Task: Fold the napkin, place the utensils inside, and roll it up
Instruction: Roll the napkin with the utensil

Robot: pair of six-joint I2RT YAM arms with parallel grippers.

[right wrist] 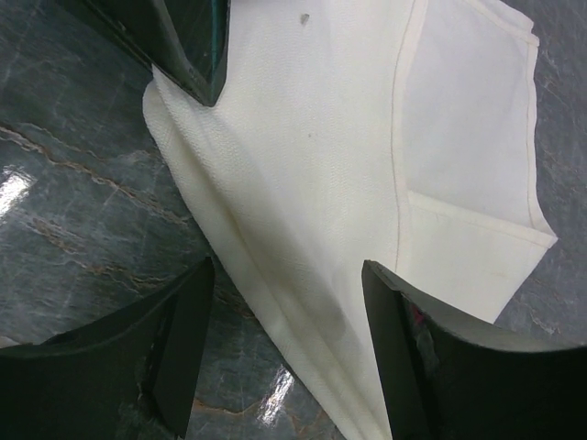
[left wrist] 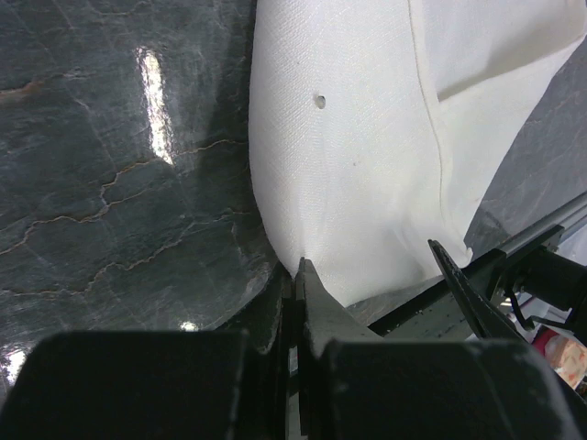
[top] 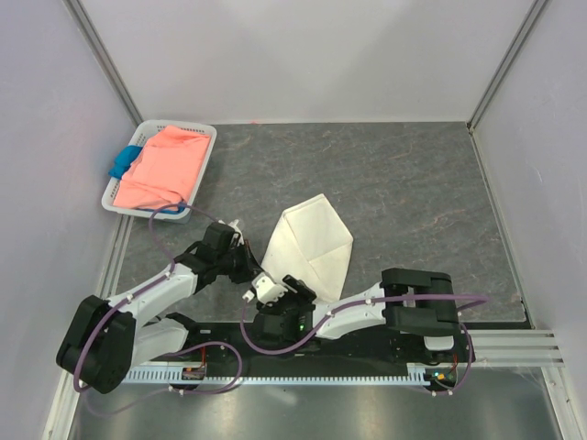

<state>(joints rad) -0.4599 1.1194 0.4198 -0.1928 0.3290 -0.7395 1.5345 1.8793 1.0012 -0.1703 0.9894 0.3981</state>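
The off-white napkin (top: 312,240) (left wrist: 367,137) (right wrist: 348,165) lies folded on the dark marbled table, its flaps overlapping. My left gripper (top: 248,266) (left wrist: 301,270) is shut on the napkin's near left corner, and the cloth draws to a point at the jaw tips. The right gripper (top: 284,280) (right wrist: 286,268) hovers open over the napkin's near edge, one finger on each side of the edge. A left finger (right wrist: 188,46) shows at that corner in the right wrist view. The utensils are out of view.
A white basket (top: 147,212) stands at the back left with a salmon-pink cloth (top: 165,170) and a blue cloth (top: 122,163) in it. Walls close in the table on the left, the right and the back. A metal rail (top: 514,344) runs along the near edge.
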